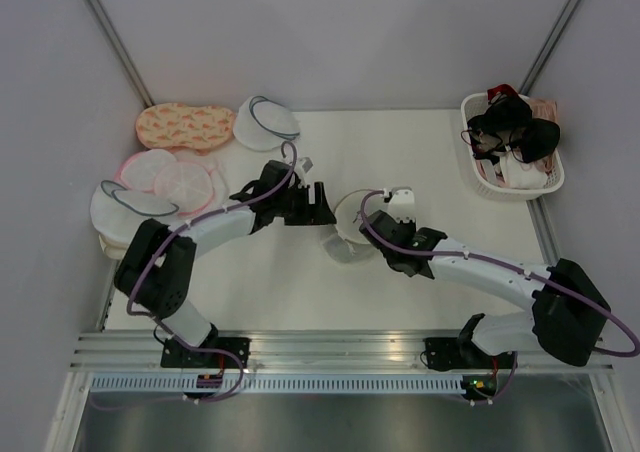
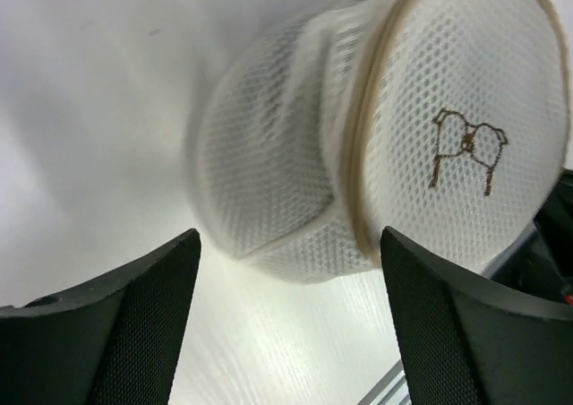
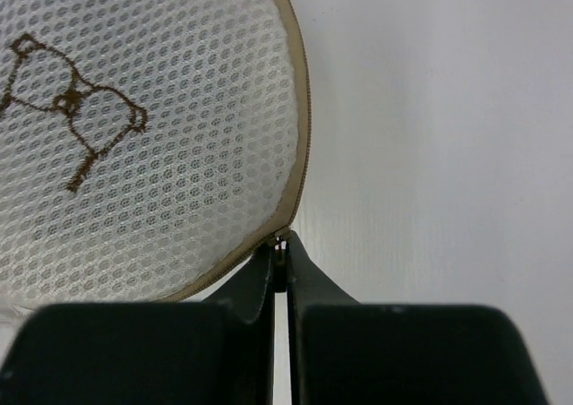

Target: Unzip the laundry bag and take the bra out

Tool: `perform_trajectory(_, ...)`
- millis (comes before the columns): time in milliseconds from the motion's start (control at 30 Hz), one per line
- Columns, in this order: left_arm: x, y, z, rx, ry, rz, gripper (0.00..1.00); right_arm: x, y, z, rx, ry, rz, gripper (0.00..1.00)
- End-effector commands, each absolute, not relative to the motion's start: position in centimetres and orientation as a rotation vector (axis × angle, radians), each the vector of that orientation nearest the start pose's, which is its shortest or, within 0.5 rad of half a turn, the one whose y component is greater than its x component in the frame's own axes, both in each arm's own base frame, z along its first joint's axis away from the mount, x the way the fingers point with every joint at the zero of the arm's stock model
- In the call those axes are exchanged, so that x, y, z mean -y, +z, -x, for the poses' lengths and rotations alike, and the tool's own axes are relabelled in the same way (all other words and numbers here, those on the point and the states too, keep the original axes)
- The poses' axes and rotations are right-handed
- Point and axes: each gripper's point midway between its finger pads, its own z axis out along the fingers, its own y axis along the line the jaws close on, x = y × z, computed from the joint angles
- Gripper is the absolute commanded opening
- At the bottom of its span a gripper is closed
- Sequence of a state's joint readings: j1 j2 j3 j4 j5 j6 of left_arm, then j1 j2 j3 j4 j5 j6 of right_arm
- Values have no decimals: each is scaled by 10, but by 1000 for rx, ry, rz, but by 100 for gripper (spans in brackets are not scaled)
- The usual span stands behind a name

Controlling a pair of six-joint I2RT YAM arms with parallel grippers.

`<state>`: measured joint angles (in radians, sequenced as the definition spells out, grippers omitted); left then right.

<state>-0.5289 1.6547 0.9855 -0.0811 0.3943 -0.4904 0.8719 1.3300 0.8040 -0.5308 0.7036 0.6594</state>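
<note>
The laundry bag sits mid-table, round face up, a white mesh drum with a tan zipper rim. Its flat face with the brown drawing shows in the left wrist view and the right wrist view. My right gripper is at the bag's right side, shut on the small zipper pull at the rim. My left gripper sits just left of the bag, open, its black fingers apart with nothing between them. The bra is hidden; nothing dark shows through the mesh.
A white basket of dark and pale garments stands at the back right. At the left lie pink-rimmed pouches, grey-rimmed white pouches and an orange patterned one. Walls close in on both sides.
</note>
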Motion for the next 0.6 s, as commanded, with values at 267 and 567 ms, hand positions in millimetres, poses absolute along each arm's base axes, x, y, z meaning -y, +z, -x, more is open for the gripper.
perform_trajectory(267, 234, 167, -234, -2158, -964, 274, 100, -259, 69, -207, -2404, 508, 315, 0)
perform_trajectory(567, 256, 157, -215, -2177, -1227, 393, 100, -339, 130, -173, -2174, 1069, 539, 0)
